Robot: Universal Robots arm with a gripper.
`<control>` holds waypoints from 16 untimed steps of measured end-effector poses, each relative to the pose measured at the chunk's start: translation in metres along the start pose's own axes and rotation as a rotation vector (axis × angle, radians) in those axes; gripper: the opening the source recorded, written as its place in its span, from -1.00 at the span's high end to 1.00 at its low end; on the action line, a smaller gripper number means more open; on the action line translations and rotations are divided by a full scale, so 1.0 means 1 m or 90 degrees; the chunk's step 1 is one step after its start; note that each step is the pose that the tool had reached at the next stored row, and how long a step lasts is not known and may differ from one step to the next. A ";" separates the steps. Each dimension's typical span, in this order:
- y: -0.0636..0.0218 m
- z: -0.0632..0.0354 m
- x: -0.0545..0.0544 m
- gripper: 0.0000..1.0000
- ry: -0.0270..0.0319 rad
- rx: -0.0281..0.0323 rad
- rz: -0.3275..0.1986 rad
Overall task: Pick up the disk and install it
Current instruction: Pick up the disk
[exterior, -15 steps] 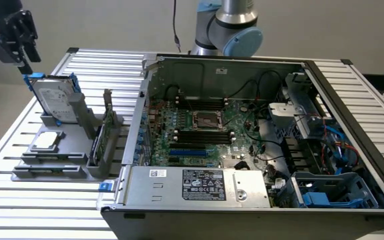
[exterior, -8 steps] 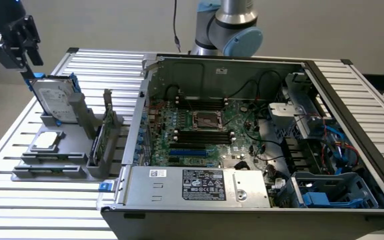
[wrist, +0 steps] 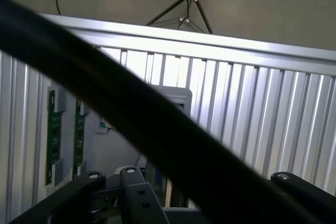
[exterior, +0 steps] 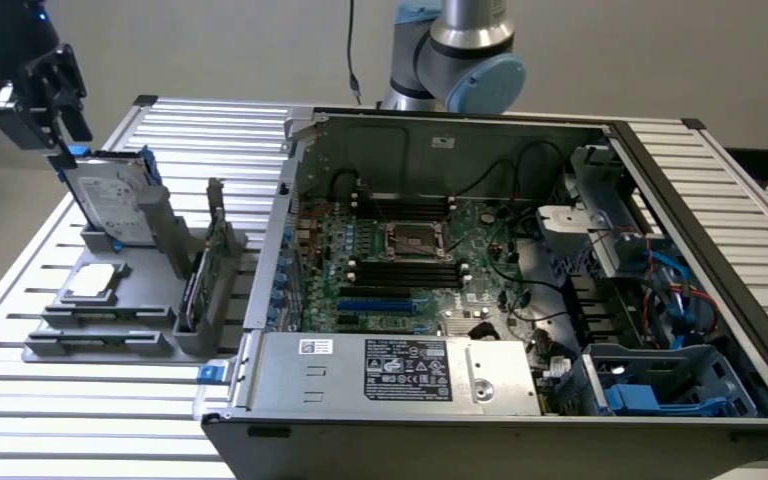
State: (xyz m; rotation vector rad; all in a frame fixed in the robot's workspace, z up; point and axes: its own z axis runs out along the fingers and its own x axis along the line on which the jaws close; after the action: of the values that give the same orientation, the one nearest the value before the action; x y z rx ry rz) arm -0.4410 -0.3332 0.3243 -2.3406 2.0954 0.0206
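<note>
right now i see the claw [exterior: 61,135] spread wide at the exterior view's upper left, just over the top edge of the disk [exterior: 107,205] and gripping nothing. the disk stands on edge, slightly tilted, in the grey rack [exterior: 157,255] on the slatted bench [exterior: 37,400], beside the open computer case [exterior: 451,118]. a small processor chip [exterior: 95,283] lies flat lower in the rack.

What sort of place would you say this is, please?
Probably a robotics lab bench for computer assembly: an open PC case on a slatted metal table, a robot arm behind it, a disk standing in a holder.
</note>
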 end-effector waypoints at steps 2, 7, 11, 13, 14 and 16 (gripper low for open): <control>-0.0001 0.0036 0.000 -0.19 0.0000 0.0001 0.000; 0.0000 0.0114 0.000 -0.19 -0.0002 -0.0016 0.006; 0.0001 0.0149 0.000 -0.19 -0.0007 -0.0044 0.023; 0.0001 0.0171 0.000 -0.19 -0.0008 -0.0047 0.028; 0.0001 0.0181 0.000 -0.19 -0.0009 -0.0048 0.030; 0.0002 0.0197 0.000 -0.19 -0.0010 -0.0048 0.030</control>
State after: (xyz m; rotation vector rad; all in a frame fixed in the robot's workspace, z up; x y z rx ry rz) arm -0.4414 -0.3332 0.3046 -2.2942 2.1530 0.0303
